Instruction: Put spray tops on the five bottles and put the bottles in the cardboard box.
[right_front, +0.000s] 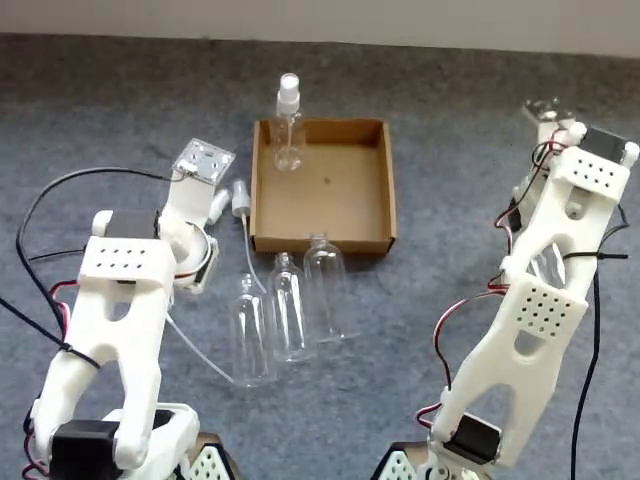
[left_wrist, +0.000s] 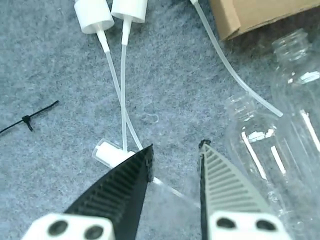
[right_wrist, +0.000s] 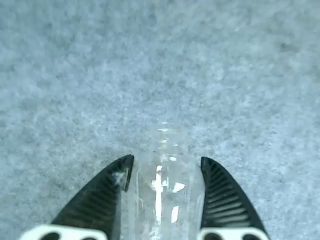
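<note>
**Containers.** The box (right_front: 340, 195) is lying open-topped on the carpet (right_front: 120, 110) and is holding one item: a capped bottle (right_front: 288, 130) is standing upright in its far left corner, with its sprayer fitted. Three open bottles (right_front: 290, 305) are lying on their sides in a row just outside the box's near wall. The one closest to the box is sitting right at that wall, though contact cannot be told.

**Grippers.** The left gripper (left_wrist: 176, 150) is hanging with its jaws spread over the carpet and is gripping nothing. A loose top (left_wrist: 106, 152) is lying against the tip of its black finger (left_wrist: 132, 172). Two tops (left_wrist: 92, 17) are lying side by side farther off, their tubes running back toward that finger. A cable tie (left_wrist: 27, 120) is lying apart from them. The right gripper (right_wrist: 166, 162) is clamping a clear bottle (right_wrist: 162, 200) between both fingers, well apart from the box.

**Hidden or unclear.** The clamped bottle's body is running off the edge of the right wrist view. Its neck is blending into the carpet, so whether it is carrying a top cannot be told. In the high view the right arm is covering most of this bottle. In the left wrist view the box and two of the open bottles are being cut off at the edge.
</note>
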